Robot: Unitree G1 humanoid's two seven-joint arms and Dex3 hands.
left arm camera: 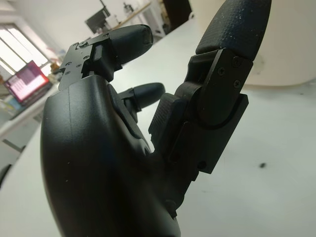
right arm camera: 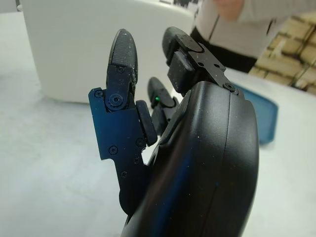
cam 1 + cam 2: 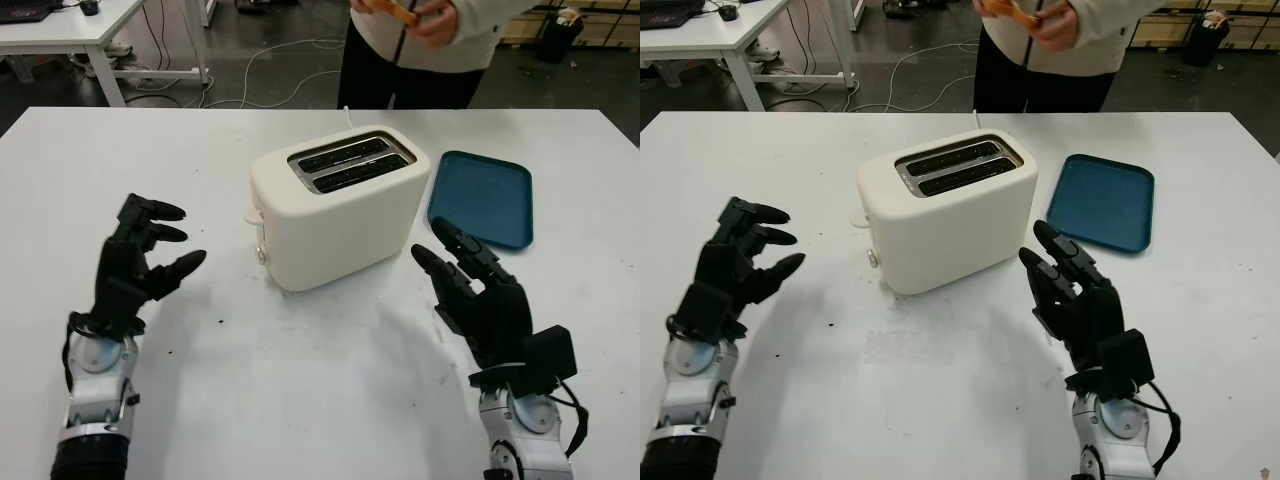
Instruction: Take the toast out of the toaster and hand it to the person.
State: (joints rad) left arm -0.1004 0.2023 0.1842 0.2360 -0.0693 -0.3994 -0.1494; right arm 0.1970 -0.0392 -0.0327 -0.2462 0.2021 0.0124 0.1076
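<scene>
A white toaster [image 3: 335, 205] sits mid-bench, its two slots running left to right and angled slightly away, both looking dark and empty. The toast [image 3: 392, 10] appears to be at the far edge already, an orange piece held in the person's hands [image 3: 425, 18]. The robot's left hand [image 3: 135, 265] and right hand [image 3: 470, 290] hover open and empty on either side of the toaster, the right nearer to it, just short of a blue tray [image 3: 482, 197] on the bench [image 3: 300, 400].
</scene>
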